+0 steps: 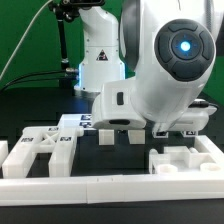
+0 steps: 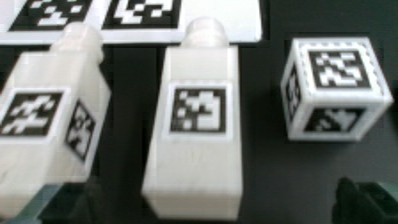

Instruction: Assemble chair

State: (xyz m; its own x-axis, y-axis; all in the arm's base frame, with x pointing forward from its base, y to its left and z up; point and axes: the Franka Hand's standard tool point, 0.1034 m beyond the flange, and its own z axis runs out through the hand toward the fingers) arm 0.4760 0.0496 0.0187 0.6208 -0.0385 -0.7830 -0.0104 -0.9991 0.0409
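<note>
1. Nearest in the exterior view runs the low white rim wall (image 1: 100, 188). Just behind it lie loose chair parts: a framed piece (image 1: 40, 152) on the exterior view's left and blocky pieces (image 1: 185, 160) on its right. A part shoved toward the wall could jam against it and tip.
2. Next is the gripper (image 1: 118, 135), hanging low over the table between those two groups, jaws spread wide with nothing held.
3. Under it, the wrist view shows the dark fingertips (image 2: 63, 205) on either side of a square leg (image 2: 199, 120), touching nothing.
   - A second leg (image 2: 54, 110) lies just beside the first, with only a narrow dark gap between them.
   - One fingertip looks lined up with that neighbour's edge (hard to be sure from this angle), so a straight descent could land on it rather than in the gap.
   - A tagged block (image 2: 338, 90) stands near the leg's other side and could be knocked.
   - An off-centre squeeze would probably twist the smooth plastic leg or let it slip.
4. Beyond the leg ends lies the marker board (image 2: 107, 20). A leg pushed forward could ride onto it and cover its tags.
5. Farthest back stands the arm's white body (image 1: 170, 60) with its blue light. No brand or readable writing shows anywhere, only black-and-white square tags on the parts and the board.
</note>
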